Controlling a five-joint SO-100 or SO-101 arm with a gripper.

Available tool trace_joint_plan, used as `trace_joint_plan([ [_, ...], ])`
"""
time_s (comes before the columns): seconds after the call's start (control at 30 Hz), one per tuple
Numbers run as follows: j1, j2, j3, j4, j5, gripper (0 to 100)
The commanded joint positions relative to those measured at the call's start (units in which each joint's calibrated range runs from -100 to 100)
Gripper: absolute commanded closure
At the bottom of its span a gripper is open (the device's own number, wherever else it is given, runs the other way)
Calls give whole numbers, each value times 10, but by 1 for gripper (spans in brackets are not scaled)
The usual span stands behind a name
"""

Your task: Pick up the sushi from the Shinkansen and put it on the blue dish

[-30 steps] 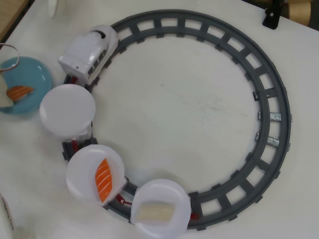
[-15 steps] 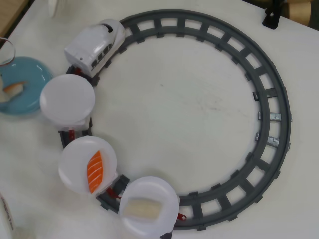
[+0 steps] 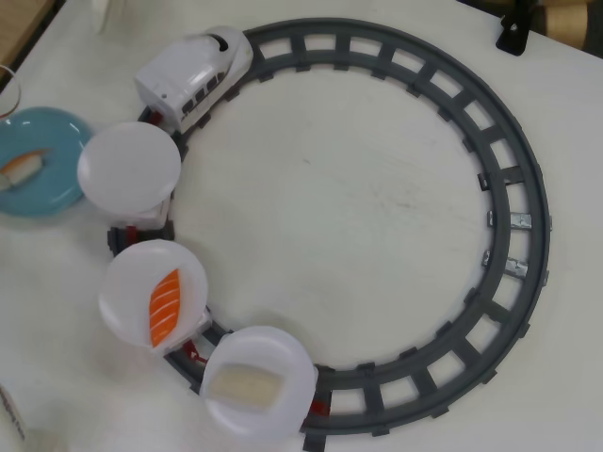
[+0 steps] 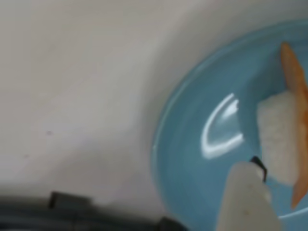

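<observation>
The white Shinkansen (image 3: 195,73) stands on the track at the top left and pulls three cars topped by white plates. The middle plate (image 3: 127,282) carries one orange salmon sushi (image 3: 164,306). A second sushi (image 3: 21,168) lies on the blue dish (image 3: 52,141) at the left edge. In the wrist view that sushi (image 4: 281,139) lies on its side on the dish (image 4: 202,154). Of my gripper (image 4: 269,192) only one white fingertip (image 4: 248,197) shows, just beside the rice, with nothing pressed against it. The arm is out of the overhead view.
The dark grey ring track (image 3: 513,179) circles the table. The rear plate (image 3: 292,367) holds a pale cream rectangular piece (image 3: 247,386); the front plate (image 3: 129,168) is bare and overlaps the dish's right side. A dark object (image 3: 513,33) sits at the top right.
</observation>
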Motion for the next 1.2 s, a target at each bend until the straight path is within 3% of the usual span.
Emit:
trace_joint_plan([
  [0.0, 29, -102, 56, 9, -3, 75],
  [0.4, 52, -399, 346, -22, -35, 75],
  [0.83, 48, -851, 951, -296, -70, 75],
  [1.17, 47, -988, 1098, -325, -83, 75],
])
